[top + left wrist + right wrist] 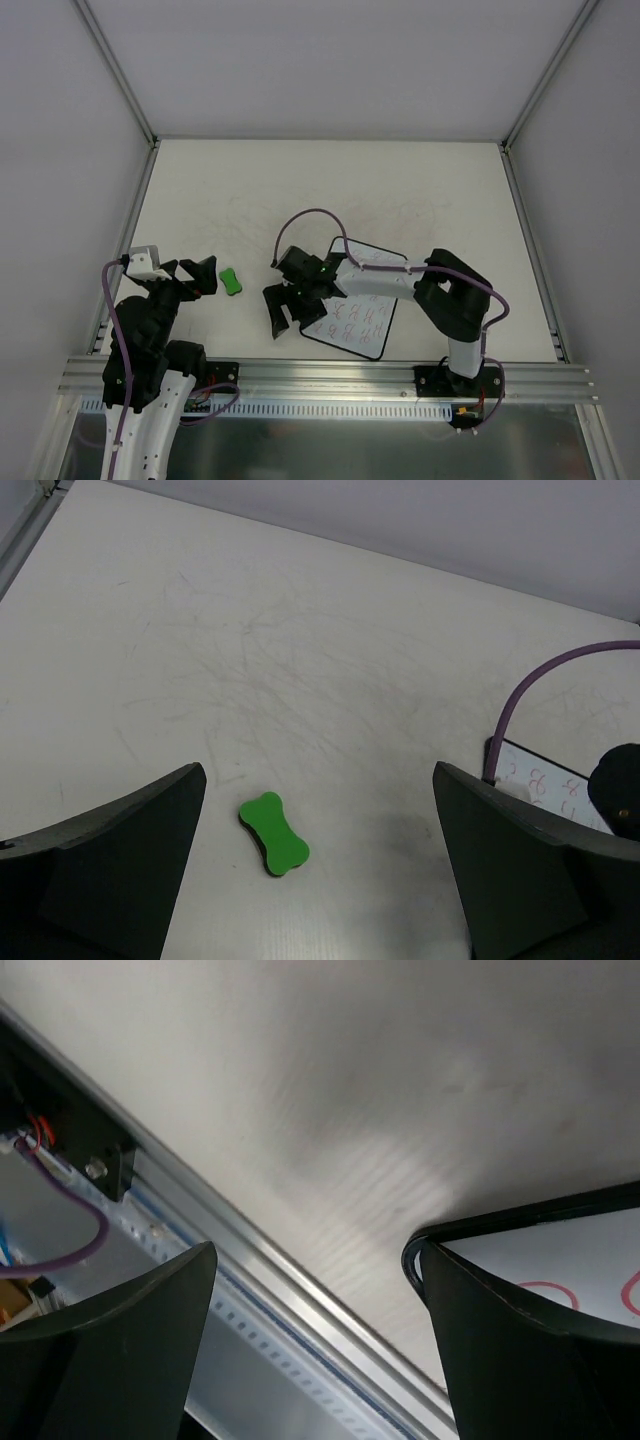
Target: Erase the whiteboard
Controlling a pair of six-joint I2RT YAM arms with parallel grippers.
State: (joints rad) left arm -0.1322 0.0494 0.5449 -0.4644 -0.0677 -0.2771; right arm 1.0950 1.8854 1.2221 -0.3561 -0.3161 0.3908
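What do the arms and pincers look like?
Both arms are black at the joints with white links. The left arm carries a pale box at its wrist; the right arm shows a small green light. A purple cable runs along each. The left pincer and right pincer are broad and black.

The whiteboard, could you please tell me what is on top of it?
Rows of reddish scribbles cover the visible part of the whiteboard. The right arm stretches above its middle, hiding whatever is written there.
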